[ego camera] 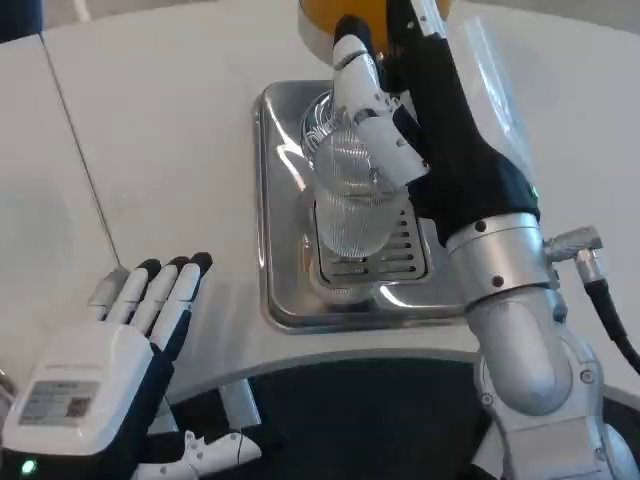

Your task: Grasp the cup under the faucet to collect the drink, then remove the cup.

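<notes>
1. Two hands show over the white tabletop (180,130): the right hand (385,120) is up at the dispenser, and the left hand (110,375) is low near the tabletop's front edge.
2. The right hand's white and black fingers (362,75) are spread above the clear ribbed plastic cup (350,205), not holding it.
3. That cup is upright over the slotted grille (400,250) of the shiny rectangular stainless-steel drip tray (275,200); whether its base touches the grille cannot be told.
4. At the top edge, just behind the cup, sits the round orange body of the drink dispenser (335,15); the faucet itself is hidden by the right hand.
5. The left hand holds nothing, its white back upward and its black-tipped fingers (165,285) straight and slightly apart, pointing away from the robot.
6. It lies well apart from the tray, to the tray's left.
</notes>
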Controlling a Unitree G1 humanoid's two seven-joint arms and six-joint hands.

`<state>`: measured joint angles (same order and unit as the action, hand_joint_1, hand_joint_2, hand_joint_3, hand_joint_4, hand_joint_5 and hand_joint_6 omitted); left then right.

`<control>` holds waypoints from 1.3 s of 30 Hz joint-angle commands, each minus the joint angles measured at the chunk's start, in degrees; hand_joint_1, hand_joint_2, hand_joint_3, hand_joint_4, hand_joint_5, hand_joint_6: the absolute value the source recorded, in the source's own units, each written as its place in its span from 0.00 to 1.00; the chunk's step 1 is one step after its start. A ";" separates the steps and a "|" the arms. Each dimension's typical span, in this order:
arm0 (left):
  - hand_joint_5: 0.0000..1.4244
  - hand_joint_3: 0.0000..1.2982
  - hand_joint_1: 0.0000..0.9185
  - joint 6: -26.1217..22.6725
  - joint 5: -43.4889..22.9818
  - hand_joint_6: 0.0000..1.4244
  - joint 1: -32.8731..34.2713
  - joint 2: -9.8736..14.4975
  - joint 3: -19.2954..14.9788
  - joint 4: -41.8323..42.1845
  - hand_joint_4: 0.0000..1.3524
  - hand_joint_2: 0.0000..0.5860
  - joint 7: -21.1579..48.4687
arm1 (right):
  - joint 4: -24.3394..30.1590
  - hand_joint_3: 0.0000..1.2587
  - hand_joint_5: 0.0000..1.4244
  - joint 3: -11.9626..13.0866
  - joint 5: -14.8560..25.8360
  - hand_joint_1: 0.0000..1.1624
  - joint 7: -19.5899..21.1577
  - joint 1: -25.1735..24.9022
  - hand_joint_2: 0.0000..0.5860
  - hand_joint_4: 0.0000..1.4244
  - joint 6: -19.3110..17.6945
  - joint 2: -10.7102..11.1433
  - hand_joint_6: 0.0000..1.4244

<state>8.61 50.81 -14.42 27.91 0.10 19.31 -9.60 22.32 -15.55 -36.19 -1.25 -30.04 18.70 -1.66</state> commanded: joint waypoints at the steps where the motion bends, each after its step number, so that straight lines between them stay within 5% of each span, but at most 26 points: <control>1: 0.00 0.00 0.00 -0.17 -0.61 0.01 0.31 0.20 -0.46 -0.99 0.00 0.00 0.09 | -1.12 0.00 0.00 -2.25 0.75 0.00 -1.74 1.37 1.00 0.00 0.18 -0.06 0.00; 15: 0.00 0.00 0.00 -0.20 -0.59 0.01 2.22 0.73 -0.62 -3.36 0.00 0.00 -0.35 | -2.88 0.00 0.00 -4.74 -0.52 0.00 -3.75 0.08 1.00 0.00 -0.09 1.92 0.00; 31: 0.02 0.00 0.00 -0.44 -2.83 0.04 8.62 -1.74 0.06 -9.71 0.00 0.00 -2.60 | 0.80 0.01 0.00 -9.16 -9.09 0.00 -13.24 -2.35 0.99 0.00 8.48 2.96 0.00; 39: 0.03 0.00 0.00 -1.39 -3.17 0.05 12.24 -3.03 1.51 -11.84 0.00 0.01 -3.55 | 0.86 0.01 0.00 -8.67 -9.67 0.00 -14.03 -2.98 0.99 0.00 9.05 3.02 0.00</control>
<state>7.98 47.89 -3.46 25.79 0.86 8.79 -12.07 24.76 -22.86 -47.25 -11.62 -33.64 27.06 1.49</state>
